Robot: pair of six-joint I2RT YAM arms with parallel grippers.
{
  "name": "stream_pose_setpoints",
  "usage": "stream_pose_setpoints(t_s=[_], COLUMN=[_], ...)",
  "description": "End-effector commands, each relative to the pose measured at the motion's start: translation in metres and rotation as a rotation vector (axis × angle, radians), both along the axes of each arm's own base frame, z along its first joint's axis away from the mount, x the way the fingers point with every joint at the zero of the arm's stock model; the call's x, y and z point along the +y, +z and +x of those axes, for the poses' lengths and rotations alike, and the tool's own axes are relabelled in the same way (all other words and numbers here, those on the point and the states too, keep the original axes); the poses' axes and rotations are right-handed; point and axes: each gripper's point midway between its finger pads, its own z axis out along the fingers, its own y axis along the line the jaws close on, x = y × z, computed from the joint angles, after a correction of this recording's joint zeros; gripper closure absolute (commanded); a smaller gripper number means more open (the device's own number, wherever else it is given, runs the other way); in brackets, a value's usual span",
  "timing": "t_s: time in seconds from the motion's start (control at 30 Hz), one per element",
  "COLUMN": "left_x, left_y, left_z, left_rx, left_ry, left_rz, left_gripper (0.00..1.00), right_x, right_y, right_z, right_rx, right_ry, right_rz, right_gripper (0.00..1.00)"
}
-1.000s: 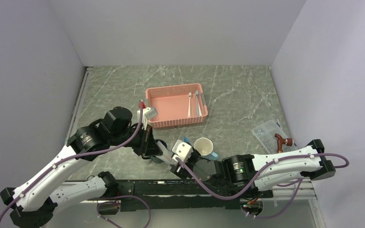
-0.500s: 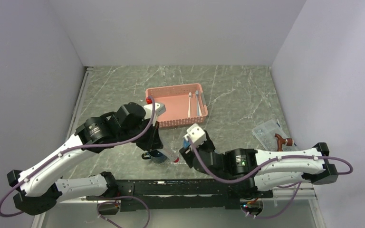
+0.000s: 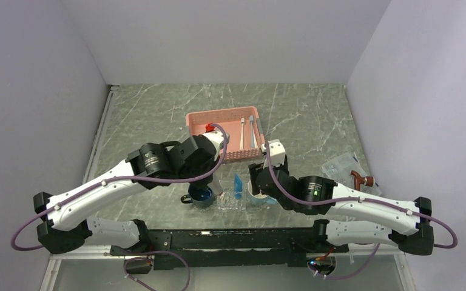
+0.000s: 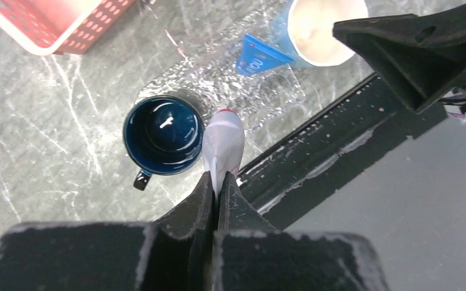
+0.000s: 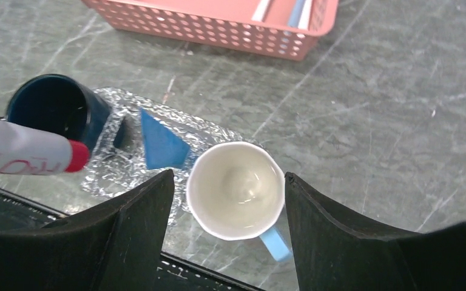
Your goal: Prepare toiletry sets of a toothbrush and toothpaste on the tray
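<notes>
Pinching the white toothpaste (image 4: 223,142) by its flat tail, the left gripper (image 4: 214,182) holds it over the tray (image 4: 273,103) rim; light and squashy, I'd judge. The right gripper (image 5: 227,185) gapes wide, empty.

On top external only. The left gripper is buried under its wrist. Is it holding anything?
Observer: Yes. The left wrist view shows the left gripper shut on the white toothpaste, red end away from the fingers.
Operator: Where's that end?
Observer: At the edge of the tray, right beside the dark blue mug. I can't judge its height.
Operator: Right gripper?
Observer: The right wrist view shows the right gripper open and holding nothing. The white mug shows between its fingers, but they are above it, not around it.
</notes>
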Motion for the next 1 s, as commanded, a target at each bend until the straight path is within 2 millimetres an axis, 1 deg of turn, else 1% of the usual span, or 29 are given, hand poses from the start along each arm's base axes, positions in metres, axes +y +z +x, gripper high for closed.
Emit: stream_pose_setpoints(t_s=[0.0, 0.23, 0.57, 0.77, 0.97], left_x=[-0.001, -0.012, -0.029, -0.038, -0.043], left_y=[0.018, 0.016, 0.014, 0.012, 0.007], left_z=[0.021, 0.029, 0.032, 0.032, 0.031], left_rx=[-0.109, -0.125, -0.11, -0.096, -0.084], left_ry=[0.055, 0.045, 0.017, 0.001, -0.012], left_rz=[-0.001, 0.01, 0.006, 0.002, 0.009], left_gripper=[1.0, 1.0, 1.0, 1.0, 1.0], right_x=[-0.009, -0.015, -0.04, -0.052, -0.06], right_y=[-0.016, -0.034, -0.056, -0.058, -0.054], right_z=[0.002, 0.005, 0.008, 0.007, 0.007], right_rx=[0.071, 0.117, 0.16, 0.162, 0.147], right_ry=[-0.064, -0.097, -0.209, -0.264, -0.299], right_rz=[0.05, 0.055, 0.069, 0.1, 0.139], right_gripper=[0.31, 0.3, 0.29, 0.28, 0.28])
